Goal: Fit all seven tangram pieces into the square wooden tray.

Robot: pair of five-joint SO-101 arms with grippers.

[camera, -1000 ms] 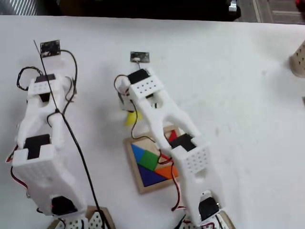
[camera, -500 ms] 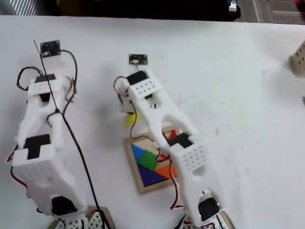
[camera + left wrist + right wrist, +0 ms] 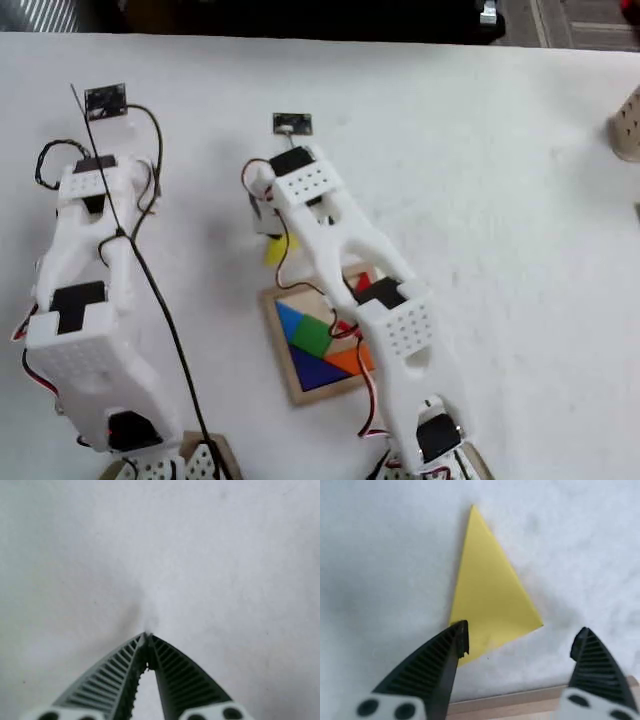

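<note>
The right gripper (image 3: 521, 637) stood open, its two black ribbed fingers (image 3: 447, 650) spread wide and gripping nothing. The yellow triangle (image 3: 490, 595) lay flat on the white table (image 3: 500, 200) just ahead of it, its sharp point aimed away from the gripper and its broad end reaching in between the fingers. One fingertip sat over the triangle's near corner, though whether it touched could not be told. The other fingertip hung over bare table, clear of the piece. Close behind the fingers, on the arm's side, ran the pale rim of the square wooden tray (image 3: 283, 366), apart from the triangle. From above, the right arm (image 3: 395, 330) stretched across the tray and covered part of it. Beside the arm showed a blue piece (image 3: 290, 320), a green piece (image 3: 313, 335), an orange piece (image 3: 350, 358), a dark blue piece (image 3: 318, 372) and a red piece (image 3: 362, 283), all seated inside the rim. The left gripper (image 3: 147, 639) was closed, its tips meeting on nothing, low over bare table. Its arm (image 3: 85, 290) lay well apart from the tray and the triangle.
</note>
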